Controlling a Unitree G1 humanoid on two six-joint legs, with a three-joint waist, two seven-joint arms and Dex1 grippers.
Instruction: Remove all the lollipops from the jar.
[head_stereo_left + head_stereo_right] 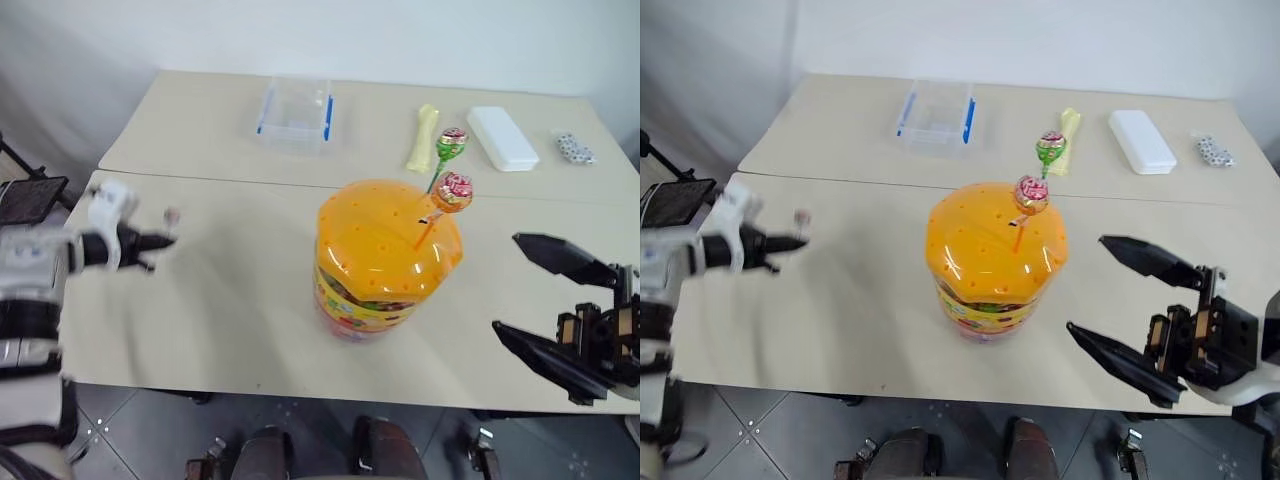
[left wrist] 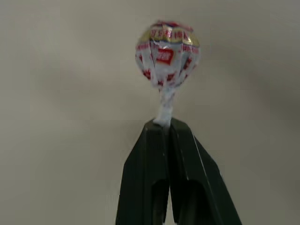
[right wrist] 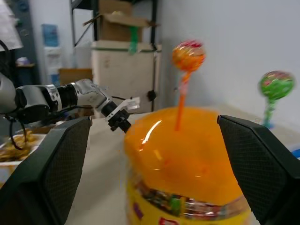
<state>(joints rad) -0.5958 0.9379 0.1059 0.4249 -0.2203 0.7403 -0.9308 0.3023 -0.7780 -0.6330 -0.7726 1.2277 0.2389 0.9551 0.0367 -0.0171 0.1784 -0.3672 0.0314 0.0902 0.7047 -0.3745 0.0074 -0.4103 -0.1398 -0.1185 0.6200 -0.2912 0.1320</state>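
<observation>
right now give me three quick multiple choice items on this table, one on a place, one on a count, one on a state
1. Where is the clear rectangular plastic box with blue clips?
A. on the far side of the table, behind the jar
B. inside the jar
C. in the right hand

2. How many lollipops stand in the domed orange lid of the clear plastic jar?
A. none
B. two
C. four

3. What is the left hand doing?
A. open over the lid
B. shut on the red-and-white wrapped lollipop
C. shut on the box

Answers:
1 A, the box lies beyond the jar.
2 B, the green-stick lollipop and orange-stick lollipop rise from the lid.
3 B, the left wrist view shows its fingers pinching the white stick.
</observation>
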